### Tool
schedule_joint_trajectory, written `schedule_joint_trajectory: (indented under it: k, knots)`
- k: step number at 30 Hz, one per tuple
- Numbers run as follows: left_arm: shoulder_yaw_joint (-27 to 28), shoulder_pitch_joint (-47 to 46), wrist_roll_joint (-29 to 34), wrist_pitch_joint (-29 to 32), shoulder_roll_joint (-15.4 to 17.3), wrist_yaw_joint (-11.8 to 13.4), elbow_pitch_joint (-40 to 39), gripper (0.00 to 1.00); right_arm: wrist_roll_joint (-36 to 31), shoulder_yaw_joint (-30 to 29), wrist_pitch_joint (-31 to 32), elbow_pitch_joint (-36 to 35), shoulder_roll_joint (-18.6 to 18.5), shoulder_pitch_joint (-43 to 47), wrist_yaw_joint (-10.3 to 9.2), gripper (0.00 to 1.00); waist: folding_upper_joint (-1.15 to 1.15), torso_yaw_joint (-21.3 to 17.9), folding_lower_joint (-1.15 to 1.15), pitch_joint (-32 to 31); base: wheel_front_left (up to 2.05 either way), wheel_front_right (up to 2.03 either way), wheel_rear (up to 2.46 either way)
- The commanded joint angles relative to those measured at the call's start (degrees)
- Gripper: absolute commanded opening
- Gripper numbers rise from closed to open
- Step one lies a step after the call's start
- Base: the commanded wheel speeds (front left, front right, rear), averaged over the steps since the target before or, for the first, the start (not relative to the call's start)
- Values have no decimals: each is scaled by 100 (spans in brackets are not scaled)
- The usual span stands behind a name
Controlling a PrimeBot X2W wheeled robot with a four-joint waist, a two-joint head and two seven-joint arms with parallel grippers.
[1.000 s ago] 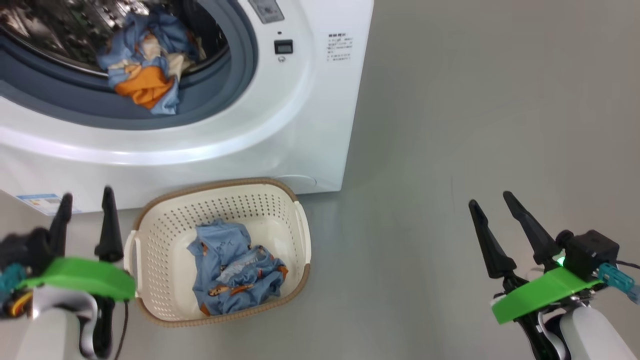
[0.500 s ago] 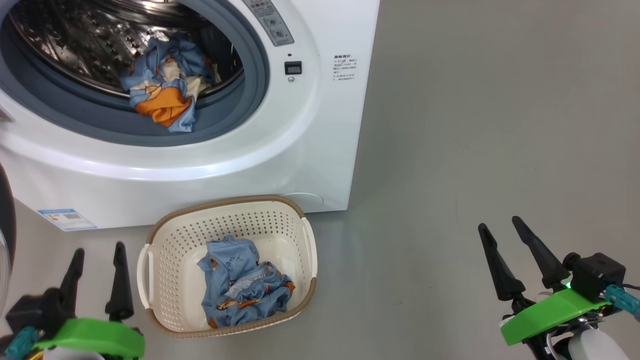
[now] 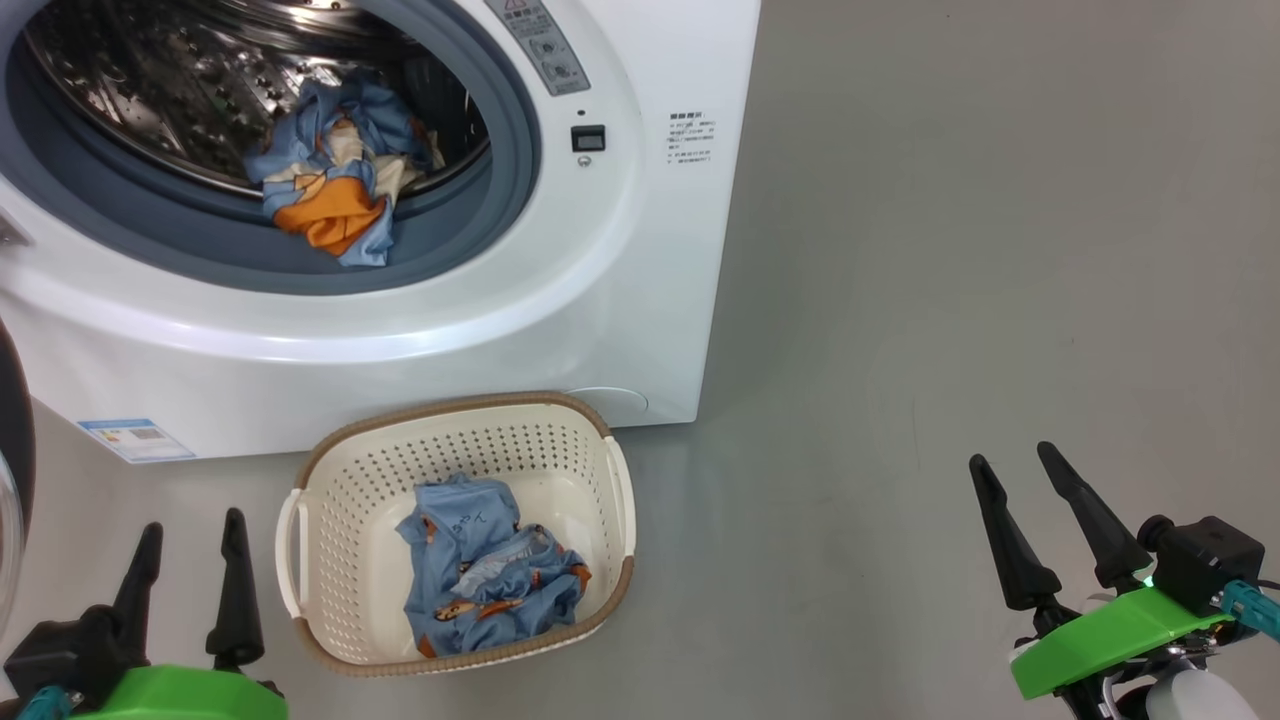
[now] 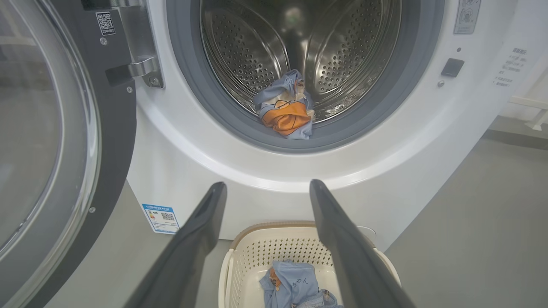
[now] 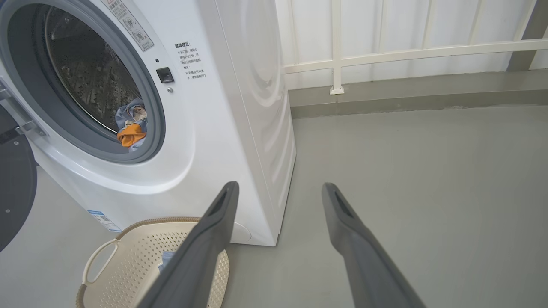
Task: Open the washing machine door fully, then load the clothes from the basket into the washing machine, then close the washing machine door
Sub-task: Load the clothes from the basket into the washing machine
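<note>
The white washing machine [image 3: 560, 330] stands open, its black-rimmed door [image 4: 64, 141] swung out to the left. A bundle of blue and orange clothes [image 3: 335, 185] lies at the drum's front lip, also in the left wrist view [image 4: 286, 111]. On the floor before the machine sits the cream basket [image 3: 330, 480] with a crumpled blue garment [image 3: 490, 585] in it. My left gripper [image 3: 192, 527] is open and empty, low at the basket's left. My right gripper [image 3: 1012, 463] is open and empty, well to the basket's right over bare floor.
Grey floor [image 3: 950, 250] stretches to the right of the machine. A white railing [image 5: 406, 51] and a low kerb run along the far wall in the right wrist view. A blue label [image 3: 135, 438] marks the machine's lower left corner.
The head camera has tilted, so the whole picture slid down and right. Both grippers sit lower in view than a second ago. Clothes and basket lie as before.
</note>
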Motion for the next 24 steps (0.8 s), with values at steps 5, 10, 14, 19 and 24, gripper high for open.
schedule_joint_trajectory:
  k: [5,10,14,19,24]
  knots:
    - [64,-153,-2,-37,114,-14,-32,100,-5,96,-27,-185,-27,-34,9,100,0,-49,0,124,0,0,0]
    - [-42,-284,-52,-37,121,-14,168,100,-18,105,-27,-229,29,-118,9,100,0,-95,0,295,0,0,0]
    - [-158,-498,-81,-37,135,-14,468,100,-37,103,-27,-281,102,-235,9,100,0,-155,0,527,0,0,0]
    - [-359,-818,-167,-37,181,-14,966,100,-70,123,-27,-333,216,-454,9,100,0,-259,0,856,0,0,0]
    - [-715,-1251,-308,-37,312,-14,1593,100,-106,183,-27,-358,304,-663,9,100,0,-345,0,1179,0,0,0]
